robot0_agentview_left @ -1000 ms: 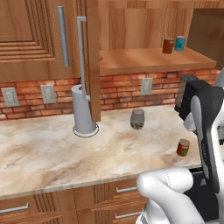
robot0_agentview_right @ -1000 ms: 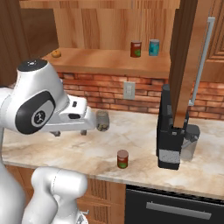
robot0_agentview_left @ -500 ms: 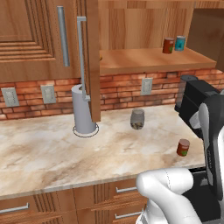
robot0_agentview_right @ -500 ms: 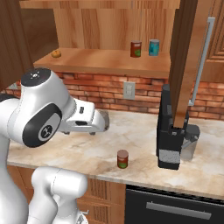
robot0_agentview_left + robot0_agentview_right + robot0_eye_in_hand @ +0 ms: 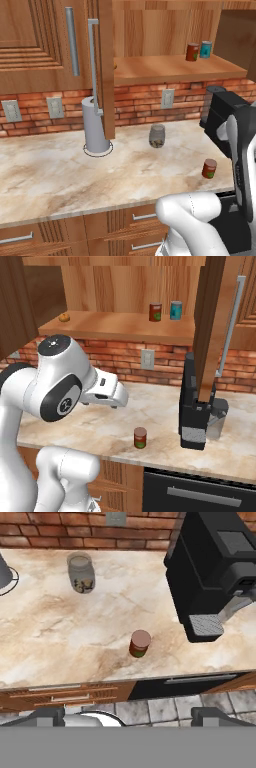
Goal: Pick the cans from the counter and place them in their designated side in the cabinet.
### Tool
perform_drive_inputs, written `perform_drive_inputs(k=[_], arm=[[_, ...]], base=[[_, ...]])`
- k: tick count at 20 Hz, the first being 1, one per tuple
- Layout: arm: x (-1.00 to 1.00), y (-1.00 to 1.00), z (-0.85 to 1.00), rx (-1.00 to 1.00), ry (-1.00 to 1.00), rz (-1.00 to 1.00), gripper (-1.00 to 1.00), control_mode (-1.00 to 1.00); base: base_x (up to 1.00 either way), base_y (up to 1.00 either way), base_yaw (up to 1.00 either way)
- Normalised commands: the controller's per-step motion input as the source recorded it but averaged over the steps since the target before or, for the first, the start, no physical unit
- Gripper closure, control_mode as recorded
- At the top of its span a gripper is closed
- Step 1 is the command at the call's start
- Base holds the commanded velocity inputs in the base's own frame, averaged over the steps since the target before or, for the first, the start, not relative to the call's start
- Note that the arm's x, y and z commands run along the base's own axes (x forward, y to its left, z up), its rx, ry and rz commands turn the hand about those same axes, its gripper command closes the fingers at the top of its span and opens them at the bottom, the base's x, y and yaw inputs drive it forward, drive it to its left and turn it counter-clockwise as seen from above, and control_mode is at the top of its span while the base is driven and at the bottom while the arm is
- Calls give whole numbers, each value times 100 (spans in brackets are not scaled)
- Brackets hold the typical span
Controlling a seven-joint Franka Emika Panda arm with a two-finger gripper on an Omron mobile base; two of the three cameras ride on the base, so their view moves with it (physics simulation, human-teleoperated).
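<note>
Sitting already on the cabinet (image 5: 120, 326) shelf beside a teal can (image 5: 175, 310): one red can (image 5: 155, 312). Still waiting near the counter (image 5: 60, 642) front edge: the other can (image 5: 139, 643). Hovering high above it, jaws spread wide and holding nothing: the gripper (image 5: 127, 716).

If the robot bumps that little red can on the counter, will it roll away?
Probably not at first: the red can stands upright on its flat bottom on the counter. It is short and wide, so it should resist tipping. If knocked onto its round side, it could roll, and it stands near the counter's front edge.
</note>
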Motion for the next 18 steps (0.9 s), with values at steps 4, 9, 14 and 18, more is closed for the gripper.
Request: perform_drive_inputs(k=[4, 9, 14, 18], arm=[[14, -17, 0, 7, 2, -7, -100, -100], [12, -15, -5, 6, 2, -5, -100, -100], [17, 0, -16, 5, 3, -3, -100, -100], [14, 0, -15, 2, 0, -2, -100, -100]], base=[[0, 0, 0], [0, 0, 0], [0, 0, 0], [0, 0, 0]])
